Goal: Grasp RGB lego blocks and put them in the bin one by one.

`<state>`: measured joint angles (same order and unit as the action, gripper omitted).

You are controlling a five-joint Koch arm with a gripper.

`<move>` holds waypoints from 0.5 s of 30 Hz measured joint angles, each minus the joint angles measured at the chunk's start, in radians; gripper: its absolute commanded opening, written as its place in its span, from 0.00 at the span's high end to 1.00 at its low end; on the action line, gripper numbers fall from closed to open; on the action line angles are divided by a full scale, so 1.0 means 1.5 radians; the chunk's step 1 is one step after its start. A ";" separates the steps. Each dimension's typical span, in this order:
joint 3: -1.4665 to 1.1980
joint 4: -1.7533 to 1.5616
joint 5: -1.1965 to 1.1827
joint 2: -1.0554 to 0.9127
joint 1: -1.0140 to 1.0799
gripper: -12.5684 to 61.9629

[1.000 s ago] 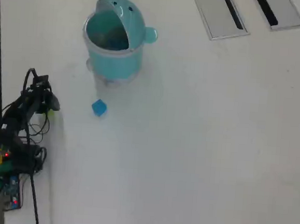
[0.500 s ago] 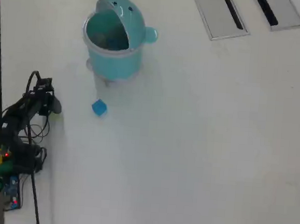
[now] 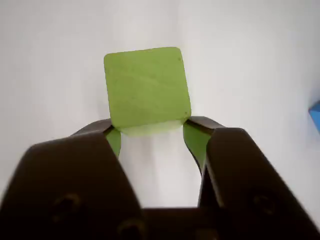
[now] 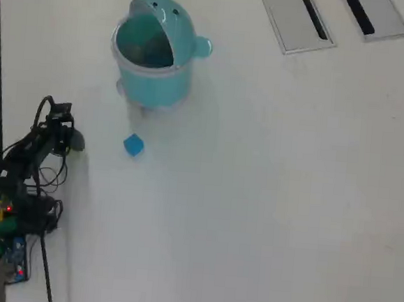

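Observation:
In the wrist view my gripper (image 3: 148, 126) is shut on the yellow-green block (image 3: 146, 87); both dark jaw tips press the block's near corners over the white table. The blue block (image 3: 315, 114) peeks in at the right edge. In the overhead view the blue block (image 4: 133, 145) lies just below the round light-teal bin (image 4: 158, 84), whose domed lid is tipped back. The arm's gripper (image 4: 62, 127) is at the table's left side, left of the blue block; the yellow-green block is hidden under it there. No red block shows.
Two grey slotted panels (image 4: 296, 18) (image 4: 377, 14) are set into the table at the top right. Cables and a small circuit board (image 4: 15, 252) lie by the arm's base at the left edge, where the table ends.

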<state>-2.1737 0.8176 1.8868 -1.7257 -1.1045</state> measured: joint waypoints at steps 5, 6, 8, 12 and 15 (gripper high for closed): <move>0.001 0.003 -0.006 -0.024 0.006 0.65; 0.000 0.018 -0.006 -0.033 0.012 0.65; 0.013 0.036 -0.006 -0.043 0.025 0.66; 0.028 0.047 -0.006 -0.048 0.030 0.66; 0.026 0.046 -0.006 -0.048 0.027 0.66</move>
<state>-2.1353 0.8866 1.8776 -1.7978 -1.0646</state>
